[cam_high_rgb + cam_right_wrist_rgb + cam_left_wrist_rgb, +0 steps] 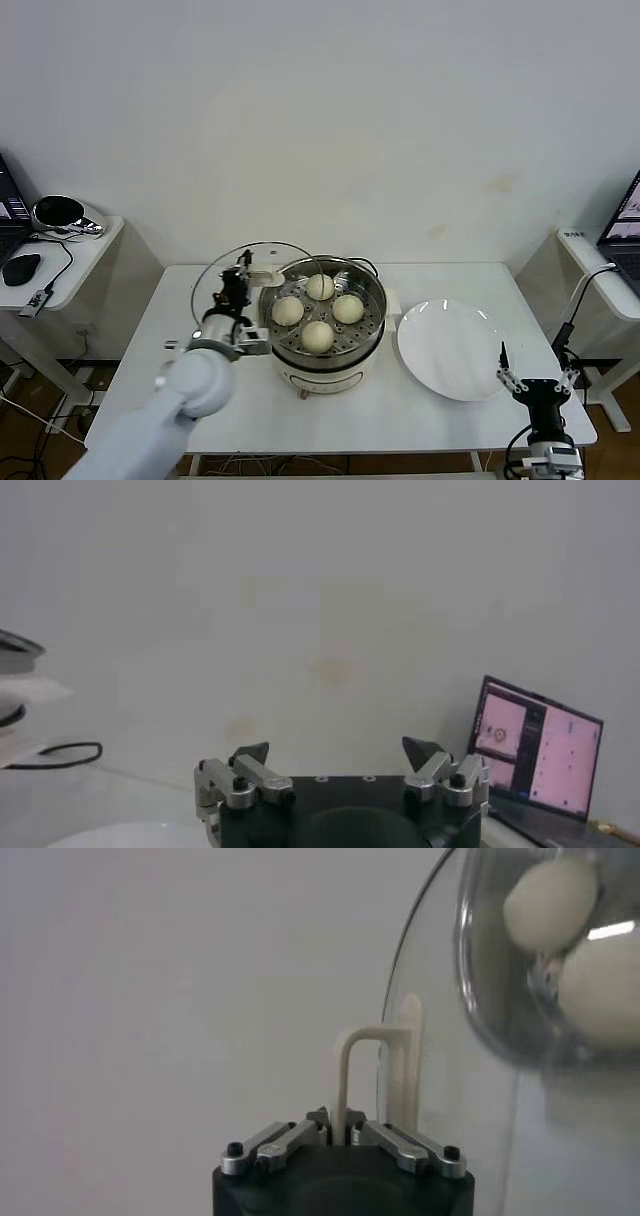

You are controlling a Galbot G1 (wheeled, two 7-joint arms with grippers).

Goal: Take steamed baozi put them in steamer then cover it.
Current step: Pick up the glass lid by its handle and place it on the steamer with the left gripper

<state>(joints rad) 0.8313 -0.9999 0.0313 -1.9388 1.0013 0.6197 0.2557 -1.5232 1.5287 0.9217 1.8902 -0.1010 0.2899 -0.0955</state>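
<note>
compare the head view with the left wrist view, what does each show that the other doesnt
Only the head view shows the whole steamer on the table, all four baozi on its tray, the bare white plate, and the right gripper open, parked near the table's right front corner.

Only the left wrist view shows the grip up close: the left gripper shut on the cover's cream bar handle.

Both show the glass cover held tilted beside the steamer, not yet on it, with baozi visible.
</note>
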